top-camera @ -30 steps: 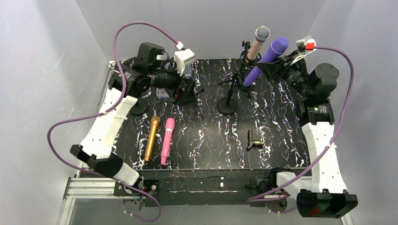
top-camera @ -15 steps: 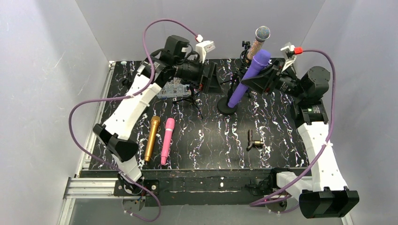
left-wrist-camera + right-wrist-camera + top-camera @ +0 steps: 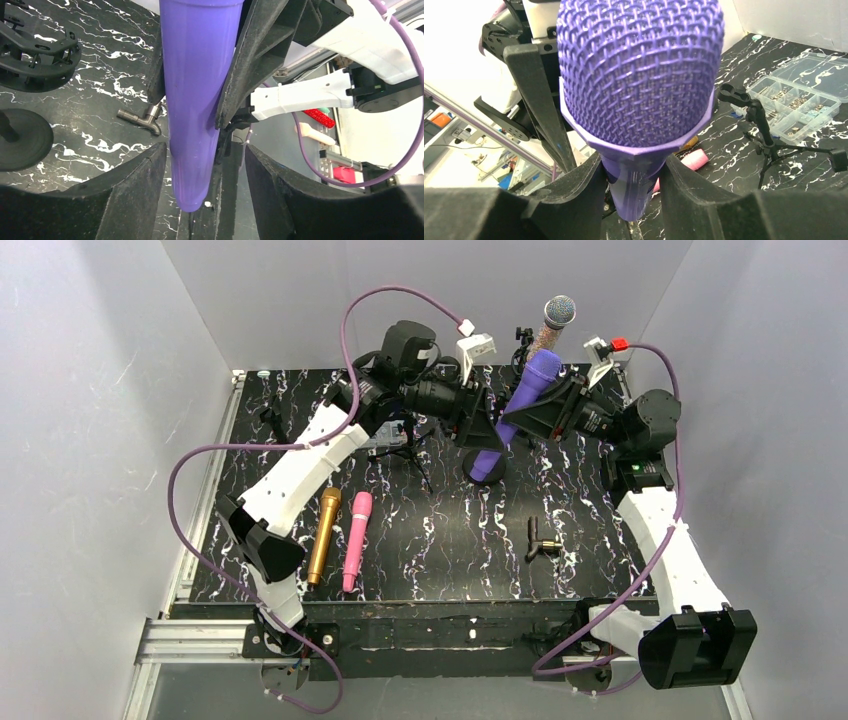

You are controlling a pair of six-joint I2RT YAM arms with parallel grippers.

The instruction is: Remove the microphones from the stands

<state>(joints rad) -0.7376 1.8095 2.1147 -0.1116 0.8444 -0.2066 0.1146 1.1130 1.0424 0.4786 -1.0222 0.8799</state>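
- Nearest, by the table's (image 3: 440,585) front edge, two microphones, gold (image 3: 323,536) and pink (image 3: 357,540), lie side by side; open tabletop separates them from the purple microphone (image 3: 541,370).
- Right gripper (image 3: 540,408) clamps the purple microphone aloft; left gripper's (image 3: 482,430) fingers straddle its tail, gap showing.
- Behind it, a fourth, silver-headed microphone (image 3: 558,312) stands upright.

Table (image 3: 450,540) front open — tripod (image 3: 769,145), stand (image 3: 22,140) block rear.

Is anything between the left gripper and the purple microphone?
Nothing visible does. The tapered end of the purple microphone sits between the jaws of the left gripper, gaps on both sides; the right gripper grips it higher up.
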